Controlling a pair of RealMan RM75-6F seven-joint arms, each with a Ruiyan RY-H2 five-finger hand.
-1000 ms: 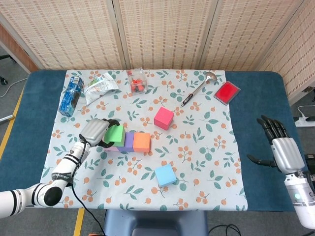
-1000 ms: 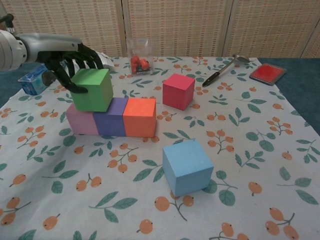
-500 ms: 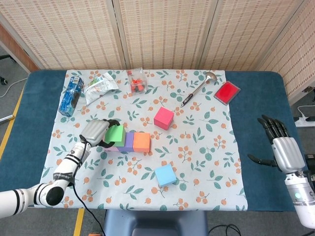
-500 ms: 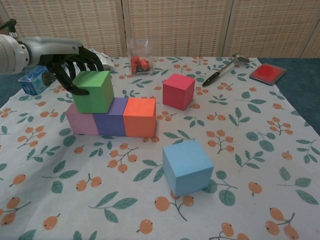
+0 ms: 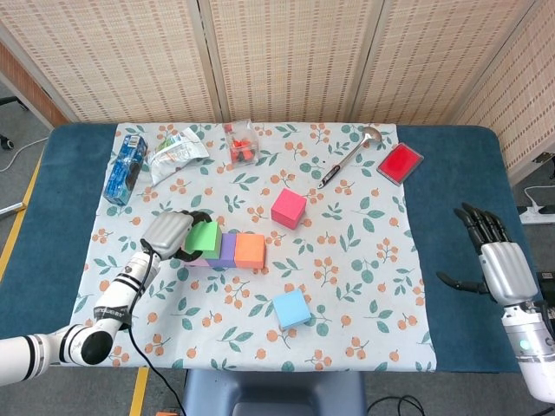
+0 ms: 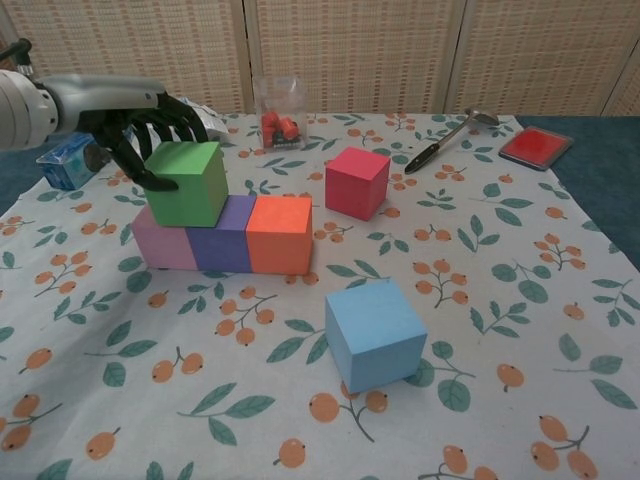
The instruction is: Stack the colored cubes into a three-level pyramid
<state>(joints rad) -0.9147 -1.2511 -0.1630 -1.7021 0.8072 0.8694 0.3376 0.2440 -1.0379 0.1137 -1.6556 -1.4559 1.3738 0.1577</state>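
Note:
A row of a pink cube [image 6: 160,245], a purple cube [image 6: 222,237] and an orange cube [image 6: 280,235] lies left of centre on the cloth. A green cube [image 6: 190,185] sits on top of the row, over the pink and purple ones. My left hand [image 6: 140,125] grips it from its far left side, fingers curled over its top edge. In the head view the same hand [image 5: 169,231] is beside the green cube [image 5: 203,237]. A magenta cube [image 5: 289,208] and a light blue cube [image 5: 291,308] stand alone. My right hand [image 5: 496,260] hovers open off the cloth at far right.
Along the back lie a blue packet [image 5: 126,167], a clear wrapper [image 5: 179,149], a small clear box of red bits [image 5: 240,145], a ladle [image 5: 349,156] and a red pad [image 5: 400,163]. The floral cloth [image 5: 364,286] covers the blue table.
The green cube has stayed in about the same place on the row, still in my left hand. The right hand has stayed put.

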